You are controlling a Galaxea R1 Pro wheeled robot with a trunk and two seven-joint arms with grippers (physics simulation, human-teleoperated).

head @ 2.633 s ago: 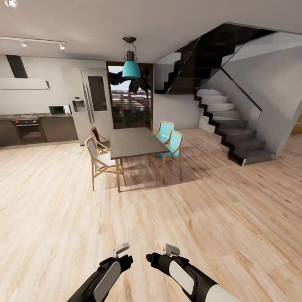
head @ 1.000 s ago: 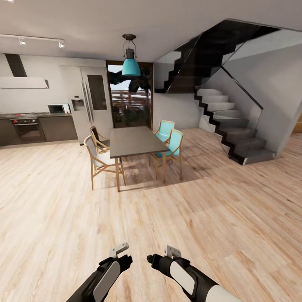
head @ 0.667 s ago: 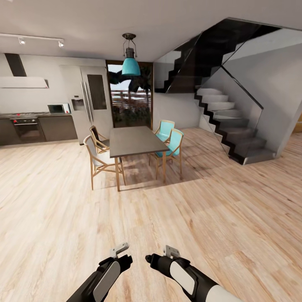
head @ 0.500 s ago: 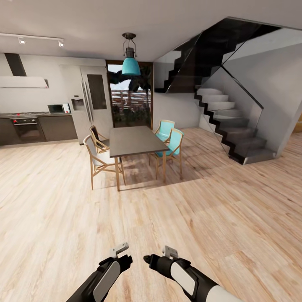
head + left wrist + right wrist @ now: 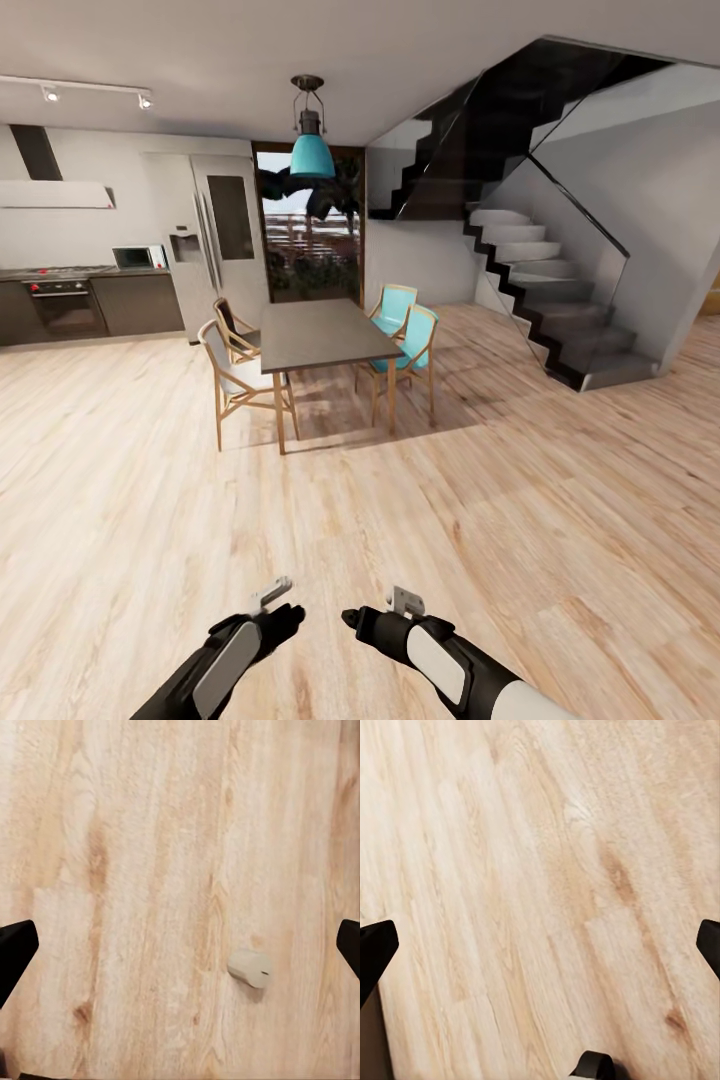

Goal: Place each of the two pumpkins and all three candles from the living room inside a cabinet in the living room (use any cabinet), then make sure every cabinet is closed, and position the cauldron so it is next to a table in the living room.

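Note:
My left gripper hangs open over bare wood floor, its dark fingertips at the far edges of the left wrist view. Between them on the floor lies a small squat greyish-tan thing that looks like a candle on its side. My right gripper is open too, over bare planks with nothing between its fingers. In the head view the left arm's tip and the right arm's tip sit low and close together. The pumpkins, the cabinet, the cauldron and the living-room table are out of view.
A dark-topped dining table on slim wooden legs stands ahead with several chairs around it, under a teal lamp. Kitchen units and a fridge line the back left. A dark staircase rises at right. Wide wood floor lies between.
My left arm has swung a little to the left in the head view. The whole picture has crept up slightly, so the camera moved. The right arm stays put.

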